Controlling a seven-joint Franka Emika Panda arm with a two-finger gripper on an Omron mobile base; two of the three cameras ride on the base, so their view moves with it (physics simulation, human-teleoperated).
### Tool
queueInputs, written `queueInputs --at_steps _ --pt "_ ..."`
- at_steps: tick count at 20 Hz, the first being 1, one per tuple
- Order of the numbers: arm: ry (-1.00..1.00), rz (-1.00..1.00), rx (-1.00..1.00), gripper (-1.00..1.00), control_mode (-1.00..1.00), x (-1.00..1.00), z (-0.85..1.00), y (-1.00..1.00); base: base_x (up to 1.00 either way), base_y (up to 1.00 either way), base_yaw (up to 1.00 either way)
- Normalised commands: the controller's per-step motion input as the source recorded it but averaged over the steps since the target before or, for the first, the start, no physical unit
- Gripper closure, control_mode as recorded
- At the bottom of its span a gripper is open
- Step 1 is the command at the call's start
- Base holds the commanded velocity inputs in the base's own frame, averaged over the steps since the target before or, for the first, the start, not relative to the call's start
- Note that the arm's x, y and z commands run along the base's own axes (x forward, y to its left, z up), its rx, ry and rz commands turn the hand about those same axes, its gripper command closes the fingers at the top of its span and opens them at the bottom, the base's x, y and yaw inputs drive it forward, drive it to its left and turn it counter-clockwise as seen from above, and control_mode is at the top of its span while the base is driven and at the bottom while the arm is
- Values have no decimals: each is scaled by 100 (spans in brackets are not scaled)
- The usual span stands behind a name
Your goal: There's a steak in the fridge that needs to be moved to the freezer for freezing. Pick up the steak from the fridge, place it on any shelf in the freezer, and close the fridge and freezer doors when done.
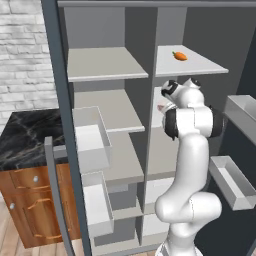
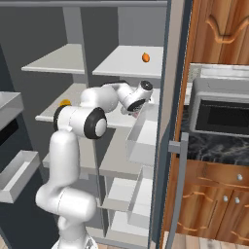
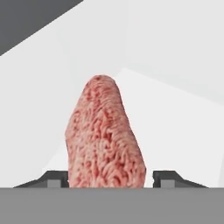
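The hand (image 3: 111, 181) sits spread around the steak (image 3: 105, 135), which lies between its fingertips on a fridge (image 1: 200, 30) shelf. Not pinched yet, I'd say: closing off-centre could squeeze the slab out sideways.

Both doors stand wide open — the top freezer shelf (image 1: 102, 62) holds an orange carrot, and only the centre divider (image 1: 152, 95) stands between the halves.

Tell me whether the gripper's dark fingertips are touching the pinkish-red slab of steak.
Cannot tell. In the hand view the steak lies between the fingertips, with a sliver of pale background at each side near the tips, but the contact zone is hidden low in the picture.
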Motion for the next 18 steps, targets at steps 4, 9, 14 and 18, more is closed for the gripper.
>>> queueInputs --at_steps 4,9,14,18 --pt "0 0 0 100 -100 3 -86 37 0 0 0" --pt "0 0 0 100 -100 -71 -36 35 0 0 0" --pt "0 0 -1 100 -100 -100 -3 36 0 0 0" --pt "0 0 0 100 -100 -100 18 32 0 0 0"
